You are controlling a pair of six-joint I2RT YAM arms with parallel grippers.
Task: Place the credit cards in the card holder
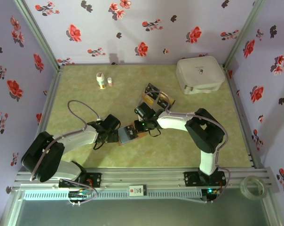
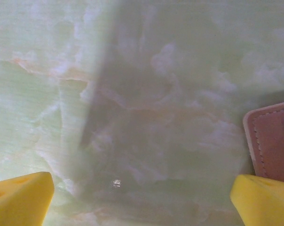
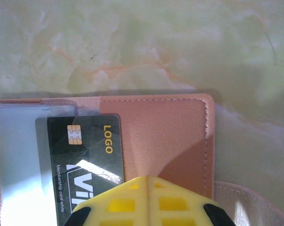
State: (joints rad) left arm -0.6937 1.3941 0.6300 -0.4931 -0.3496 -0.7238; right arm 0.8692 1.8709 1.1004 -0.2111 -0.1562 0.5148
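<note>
The right gripper (image 3: 150, 200), fingers pressed together, is hovering over the card holder (image 3: 170, 141), whose clear sleeve (image 3: 19, 155) is covering part of a black credit card (image 3: 83, 150); the left gripper (image 2: 142, 200) is hanging spread wide beside it

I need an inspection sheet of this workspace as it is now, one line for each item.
Surface: green marbled table.
Job's things: card holder lies open between the arms; a black card sits partly under its clear pocket; other credit cards lie in a clear tray.
Clutter: white case and two small bottles at the far side; tape roll on the front rail.
Grippers: left gripper open beside the holder, holding nothing; right gripper shut, fingers at the black card's edge, grip unclear.
Cables: grey cable loops above the left arm.
Surroundings: flowered walls on three sides.
</note>
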